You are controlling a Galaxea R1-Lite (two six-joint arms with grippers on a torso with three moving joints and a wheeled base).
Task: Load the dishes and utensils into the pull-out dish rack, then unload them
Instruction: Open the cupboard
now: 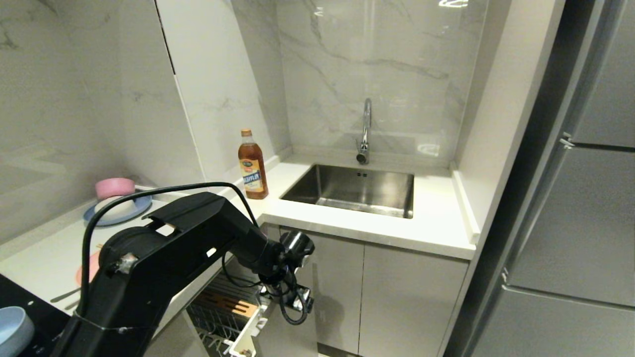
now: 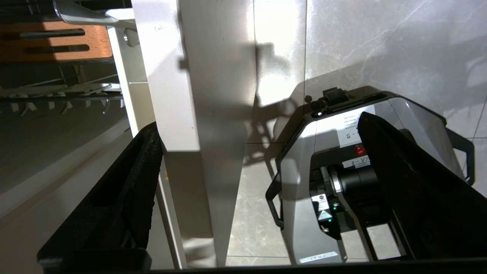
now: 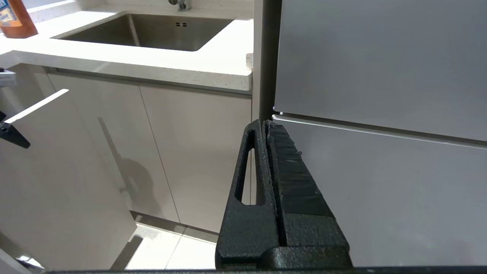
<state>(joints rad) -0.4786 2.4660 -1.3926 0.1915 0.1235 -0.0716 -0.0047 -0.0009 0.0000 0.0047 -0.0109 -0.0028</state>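
- Left gripper [image 2: 258, 152] jaws wide apart, straddling the top edge of the pull-out dish rack's pale grey front panel [image 2: 190, 114]; one finger [image 2: 125, 190] on the rack side, the other on the outer side. Nothing clamped; contact with the inner finger looks likely but can't confirm.
- In the head view the left gripper [image 1: 296, 302] hangs low at the near left, under the counter edge, right at the pull-out dish rack [image 1: 228, 317].
- Rack is partly out: slotted wooden strip [image 1: 229, 303] and chrome wires visible, no dishes seen in it.
- Handling guess for the rack: rigid panel, smooth and a bit slippery, slides on rails, some drag. Grab the panel's top edge mid-width, jaws across its thickness, pull straight out; an off-centre pull may rack it sideways.
- Pale-pink plate [image 1: 89, 267] on the counter at left, mostly hidden by the arm; light-blue bowl [image 1: 14, 328] at near left corner. Both look light, stiff plastic, slick; take by the rim.
- Utensil handles [image 1: 64, 296] near the plate: thin, low-lying, hard to pinch.
- Right gripper [image 3: 272, 198] closed, empty, parked by the fridge [image 3: 380, 152].
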